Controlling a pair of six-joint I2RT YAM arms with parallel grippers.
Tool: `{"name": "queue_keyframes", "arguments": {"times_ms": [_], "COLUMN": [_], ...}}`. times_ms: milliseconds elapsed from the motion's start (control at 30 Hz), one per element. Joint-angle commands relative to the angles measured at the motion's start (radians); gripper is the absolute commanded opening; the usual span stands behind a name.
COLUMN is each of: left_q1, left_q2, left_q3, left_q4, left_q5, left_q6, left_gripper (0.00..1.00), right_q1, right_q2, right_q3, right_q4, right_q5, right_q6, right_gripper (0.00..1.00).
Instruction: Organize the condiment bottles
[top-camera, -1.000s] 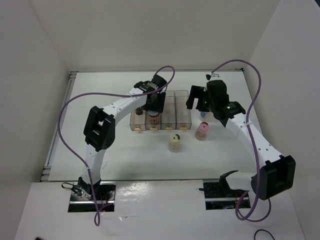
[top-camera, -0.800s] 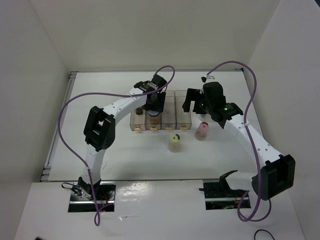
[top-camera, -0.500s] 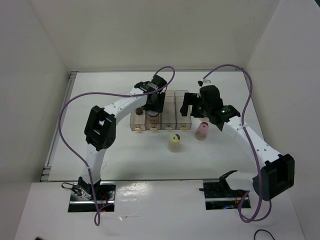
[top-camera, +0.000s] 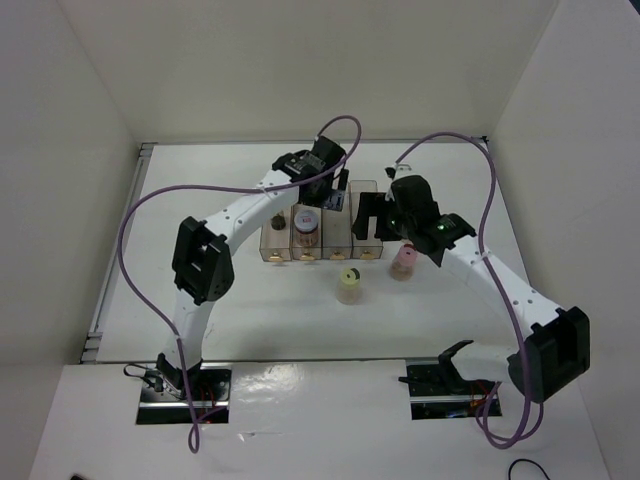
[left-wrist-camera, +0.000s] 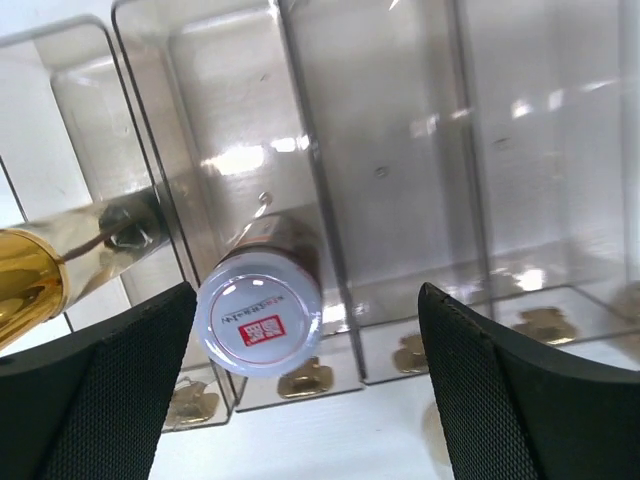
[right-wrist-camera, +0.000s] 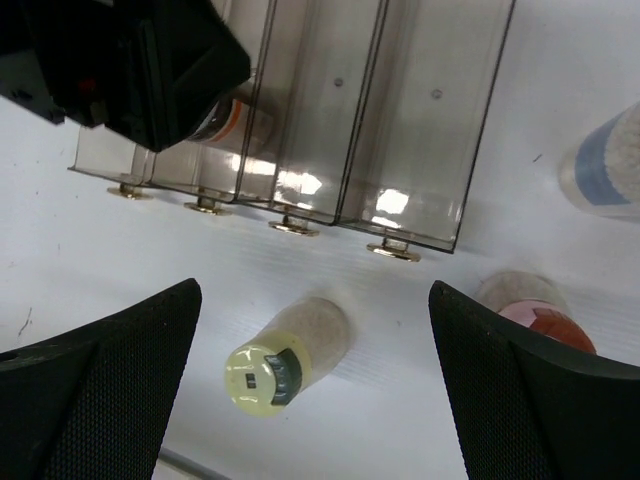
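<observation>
Two of the five jars are already housed in the clear rack (top-camera: 322, 236): the slim amber jar (left-wrist-camera: 28, 288) in the end slot on the left arm's side, and the white-lidded brown jar (left-wrist-camera: 260, 316) in the slot next to it. The two remaining slots are seen to be empty. The left hand (left-wrist-camera: 306, 300) is held above the rack's second slot with its fingers spread wide and nothing gripped, so that placing appears finished. The cream jar (right-wrist-camera: 276, 368) stands on the surface just in front of the rack. The pink jar (right-wrist-camera: 536, 312) is set in front of the rack's right corner, and the blue-labelled jar (right-wrist-camera: 610, 165) beside the rack's right wall. The right hand (right-wrist-camera: 315, 290) is poised over the rack's front edge, pointing down, fully open and empty. The step in hand is judged to be the fetching of a third jar. A descent over the cream or pink jar is called for, then a firm grip on its body and an upright lowering into a free narrow slot, clear of the walls.
</observation>
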Motion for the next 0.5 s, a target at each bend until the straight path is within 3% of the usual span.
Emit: {"name": "queue_keyframes", "arguments": {"times_ms": [0, 300, 433, 467], "left_q1": [-0.004, -0.004, 0.010, 0.019], "left_q2": [-0.059, -0.132, -0.081, -0.063], "left_q3": [0.093, 0.302, 0.527, 0.653], "left_q4": [-0.048, -0.188, -0.347, -0.386], "left_q5": [-0.034, -0.158, -0.221, -0.244], "left_q6": [0.022, 0.043, 0.054, 0.054], "left_gripper": [0.99, 1.00, 1.00, 1.00], "right_q1": [0.048, 0.195, 0.254, 0.278], "right_q2": [-0.049, -0.038, -0.038, -0.025], "right_q3": [-0.004, -0.035, -0.046, -0.046], "right_q4": [0.011, -0.056, -0.081, -0.090], "right_q5": [-0.033, 0.020, 0.060, 0.060], "right_q6": [-0.012, 0.012, 0.042, 0.042], "right_gripper": [0.99, 0.99, 0.99, 0.99]}}
